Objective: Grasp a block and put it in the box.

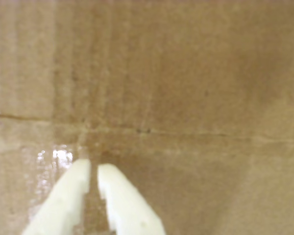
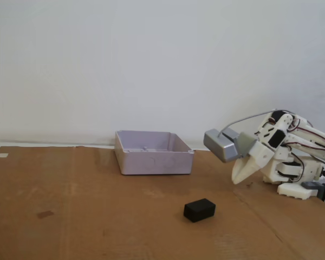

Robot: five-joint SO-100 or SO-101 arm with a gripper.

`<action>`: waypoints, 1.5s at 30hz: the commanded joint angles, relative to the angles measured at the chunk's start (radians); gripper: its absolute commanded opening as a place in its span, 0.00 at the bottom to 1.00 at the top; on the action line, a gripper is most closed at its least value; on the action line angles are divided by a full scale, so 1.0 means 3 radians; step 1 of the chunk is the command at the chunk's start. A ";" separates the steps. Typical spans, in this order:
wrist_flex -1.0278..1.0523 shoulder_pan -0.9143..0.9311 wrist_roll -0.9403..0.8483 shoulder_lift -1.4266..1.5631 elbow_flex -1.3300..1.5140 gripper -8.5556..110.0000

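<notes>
A small black block (image 2: 199, 209) lies on the brown cardboard surface (image 2: 86, 216) in the fixed view, in front of and to the right of a shallow pale lilac box (image 2: 153, 152). My white gripper (image 2: 236, 178) hangs at the right, above the cardboard, to the right of the block and well apart from it. In the wrist view the two white fingers (image 1: 71, 196) nearly touch at the tips, with nothing between them; my gripper (image 1: 94, 169) points at bare cardboard. Neither block nor box shows in the wrist view.
The arm's white base (image 2: 298, 179) stands at the right edge of the cardboard. A white wall rises behind. A crease (image 1: 186, 133) runs across the cardboard in the wrist view. A dark stain (image 2: 45, 214) marks the cardboard at the left.
</notes>
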 commanded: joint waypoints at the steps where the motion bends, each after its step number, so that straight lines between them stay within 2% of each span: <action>1: 0.0532 0.0005 0.0015 0.0005 -0.0148 0.07; 10: -0.0368 -0.0005 0.0015 -0.0721 -0.0486 0.07; 24: -0.1232 -0.0026 0.0015 -0.1094 -0.0972 0.07; 39: -0.2679 -0.0547 0.0020 -0.1698 -0.0987 0.07; 45: -0.2853 -0.0690 0.0020 -0.2071 -0.1237 0.07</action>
